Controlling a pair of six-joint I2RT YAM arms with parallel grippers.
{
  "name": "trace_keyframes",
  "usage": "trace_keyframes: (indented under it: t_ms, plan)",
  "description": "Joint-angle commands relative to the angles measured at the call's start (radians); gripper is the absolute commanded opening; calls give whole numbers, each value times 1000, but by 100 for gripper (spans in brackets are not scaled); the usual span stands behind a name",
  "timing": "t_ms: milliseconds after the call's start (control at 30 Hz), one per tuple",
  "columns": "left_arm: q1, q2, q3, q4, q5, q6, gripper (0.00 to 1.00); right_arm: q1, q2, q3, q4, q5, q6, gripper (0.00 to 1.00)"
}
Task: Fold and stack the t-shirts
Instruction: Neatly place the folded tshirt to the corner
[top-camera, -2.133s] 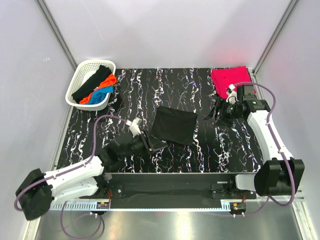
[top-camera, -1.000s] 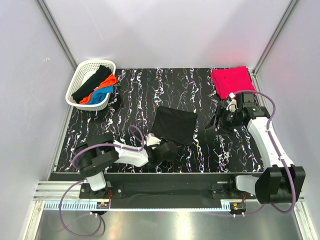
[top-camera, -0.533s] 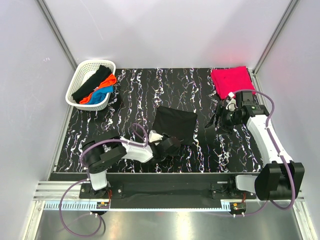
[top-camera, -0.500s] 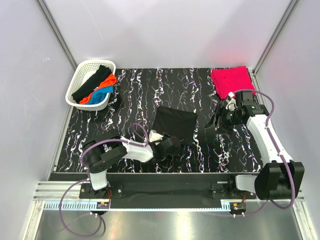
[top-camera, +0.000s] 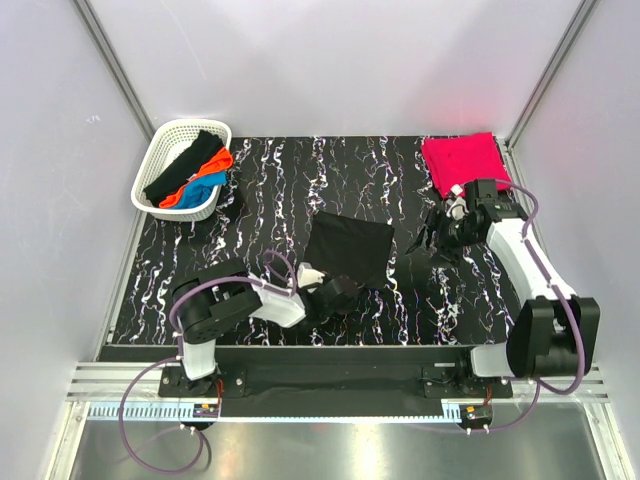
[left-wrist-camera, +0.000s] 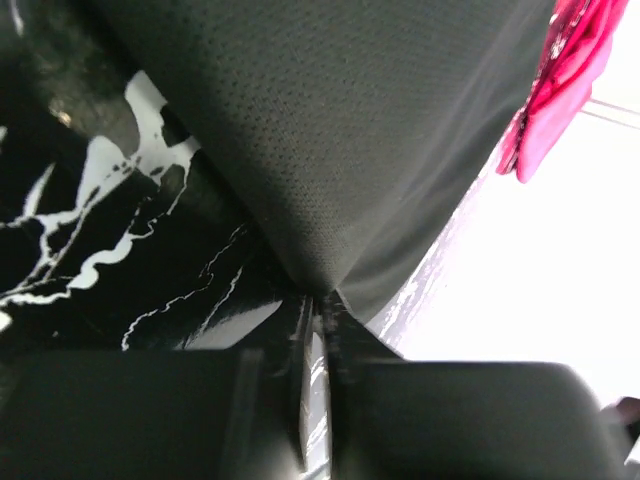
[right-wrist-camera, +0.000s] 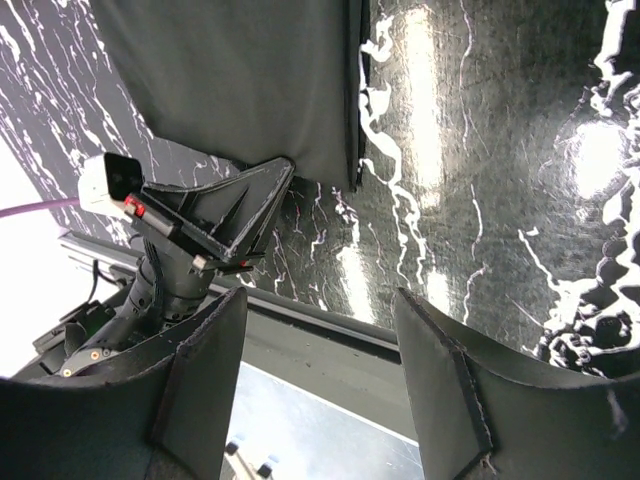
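1. At far left, the white lattice plastic basket (top-camera: 150, 170) holds crumpled black, orange and blue cloth shirts (top-camera: 195, 172). They are heaped together, so their number cannot be told.
2. Mid-table, on the black white-veined tabletop (top-camera: 270, 190), lies the folded black cloth t-shirt (top-camera: 348, 248). From above, the left gripper (top-camera: 338, 286) at its near edge is a dark mass against dark cloth, and the jaws cannot be read there.
3. The left wrist view is clearer: the fingers (left-wrist-camera: 352, 345) are pressed together, pinching the shirt's near edge, which rises into the pinch. The right wrist view shows that gripper's tip meeting the same edge.
4. The right gripper (top-camera: 428, 232) hangs to the right of the black shirt, apart from it. Its own camera shows the fingers spread with nothing between them.
5. The bright pinkish-red cloth t-shirt (top-camera: 460, 163) lies folded in the far-right corner — the left wrist view catches only a sliver of it.
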Motion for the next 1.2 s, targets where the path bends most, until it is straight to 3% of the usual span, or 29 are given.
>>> trace_keyframes:
  t_ms: [0,167,500,1167]
  plan:
    - [21,-31,-64,-27,-19,-83,0,-4,39,12,64,-70,14,68]
    - [54,-97,-111,27,29,-52,0,-5,147,2,151,-197,16,75]
    - [102,-186,-114,84,119,-3,0,-4,319,-25,332,-380,33,78]
    - [145,-297,-94,64,202,58,0,7,517,-34,475,-454,123,77]
